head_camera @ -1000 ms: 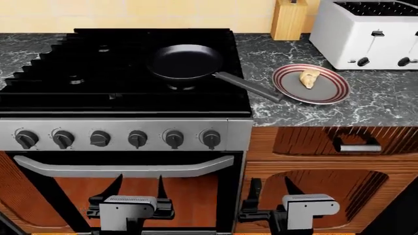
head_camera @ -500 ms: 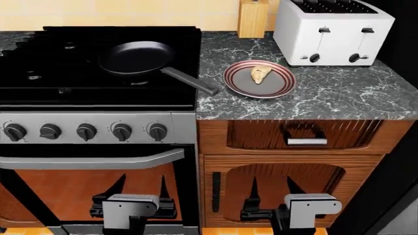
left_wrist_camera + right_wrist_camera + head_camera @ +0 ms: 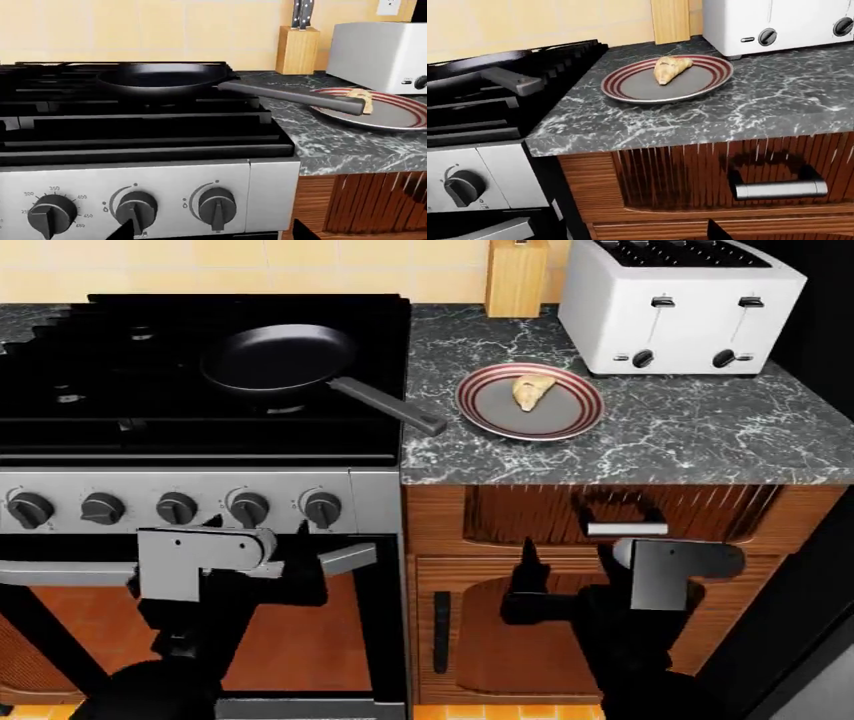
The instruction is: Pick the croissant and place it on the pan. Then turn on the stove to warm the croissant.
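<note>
The croissant (image 3: 534, 391) lies on a grey plate with a red-striped rim (image 3: 487, 415) on the counter right of the stove (image 3: 134, 425). It also shows in the right wrist view (image 3: 670, 67) and, half hidden by the pan handle, in the left wrist view (image 3: 362, 97). The black pan (image 3: 274, 355) sits empty on a burner, its handle pointing at the plate. My left gripper (image 3: 263, 537) is open and empty in front of the stove knobs (image 3: 217, 207). My right gripper (image 3: 571, 558) is open and empty in front of the wooden drawer, below the counter edge.
A white toaster (image 3: 681, 300) and a wooden knife block (image 3: 517, 278) stand at the back of the marble counter (image 3: 694, 440). A drawer with a silver handle (image 3: 777, 189) is under the counter. The oven door handle (image 3: 350, 558) is beside my left arm.
The view first shifted right, bringing the counter and plate toward the centre. Since then both arms have risen from low down to knob and drawer height, grippers staying open.
</note>
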### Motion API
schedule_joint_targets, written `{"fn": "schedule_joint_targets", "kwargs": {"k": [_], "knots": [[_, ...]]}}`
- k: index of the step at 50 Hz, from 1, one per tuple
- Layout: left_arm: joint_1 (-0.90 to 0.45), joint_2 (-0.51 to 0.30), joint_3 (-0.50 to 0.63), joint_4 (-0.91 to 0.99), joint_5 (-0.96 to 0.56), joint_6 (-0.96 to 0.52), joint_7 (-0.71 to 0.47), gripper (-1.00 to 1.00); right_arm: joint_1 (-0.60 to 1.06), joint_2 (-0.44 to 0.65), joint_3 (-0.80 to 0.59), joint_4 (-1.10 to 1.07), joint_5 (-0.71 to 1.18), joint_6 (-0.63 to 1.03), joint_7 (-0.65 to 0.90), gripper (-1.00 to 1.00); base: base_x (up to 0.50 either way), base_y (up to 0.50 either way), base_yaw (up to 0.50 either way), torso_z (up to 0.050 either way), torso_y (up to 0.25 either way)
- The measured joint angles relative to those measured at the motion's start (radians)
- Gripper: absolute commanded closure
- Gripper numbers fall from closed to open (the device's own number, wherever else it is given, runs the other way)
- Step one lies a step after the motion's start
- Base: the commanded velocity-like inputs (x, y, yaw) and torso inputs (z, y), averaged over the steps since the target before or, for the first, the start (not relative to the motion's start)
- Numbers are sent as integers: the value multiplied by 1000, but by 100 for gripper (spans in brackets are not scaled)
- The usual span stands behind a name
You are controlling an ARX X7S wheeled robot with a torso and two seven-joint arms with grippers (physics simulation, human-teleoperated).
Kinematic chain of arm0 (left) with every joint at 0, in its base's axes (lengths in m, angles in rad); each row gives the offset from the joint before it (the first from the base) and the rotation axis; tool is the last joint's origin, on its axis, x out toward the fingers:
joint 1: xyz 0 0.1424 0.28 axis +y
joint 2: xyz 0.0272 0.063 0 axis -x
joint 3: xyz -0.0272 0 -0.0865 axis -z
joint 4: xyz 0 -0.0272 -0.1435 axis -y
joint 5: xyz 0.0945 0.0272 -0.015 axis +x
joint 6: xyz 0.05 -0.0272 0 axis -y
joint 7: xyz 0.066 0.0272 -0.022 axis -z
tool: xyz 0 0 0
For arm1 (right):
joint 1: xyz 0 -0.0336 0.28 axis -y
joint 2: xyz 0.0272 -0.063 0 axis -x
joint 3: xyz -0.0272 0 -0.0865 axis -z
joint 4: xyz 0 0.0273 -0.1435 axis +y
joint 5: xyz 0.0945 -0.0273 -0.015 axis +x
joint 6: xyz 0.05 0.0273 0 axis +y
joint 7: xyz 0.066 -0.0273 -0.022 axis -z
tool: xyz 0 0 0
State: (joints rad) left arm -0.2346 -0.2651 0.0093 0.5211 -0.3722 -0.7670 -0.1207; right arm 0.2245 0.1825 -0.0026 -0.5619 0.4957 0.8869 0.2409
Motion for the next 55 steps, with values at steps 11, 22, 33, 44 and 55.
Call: {"fn": "schedule_joint_targets", "kwargs": {"k": [11,22,33,44,55], "knots": [[-217,-41,-123,176,-177,-375,-19,-100,261,17,150,-145,307,431,176,-100,0,0,0,0,0],[-440,-45,-211,219,-335,-640,-54,-100,546,119,166,-13,802,584,579,-100,0,0,0,0,0],[-601,-95,-234,190,-553,-738,-192,-100,714,197,122,106,1144,594,815,-100,278,0,0,0,0],[-677,-133,-226,168,-666,-755,-272,-100,800,246,81,150,1298,573,907,-100,500,0,0,0,0],[-702,-163,-206,153,-702,-726,-298,-100,855,277,41,172,1360,553,943,-100,500,0,0,0,0]]}}
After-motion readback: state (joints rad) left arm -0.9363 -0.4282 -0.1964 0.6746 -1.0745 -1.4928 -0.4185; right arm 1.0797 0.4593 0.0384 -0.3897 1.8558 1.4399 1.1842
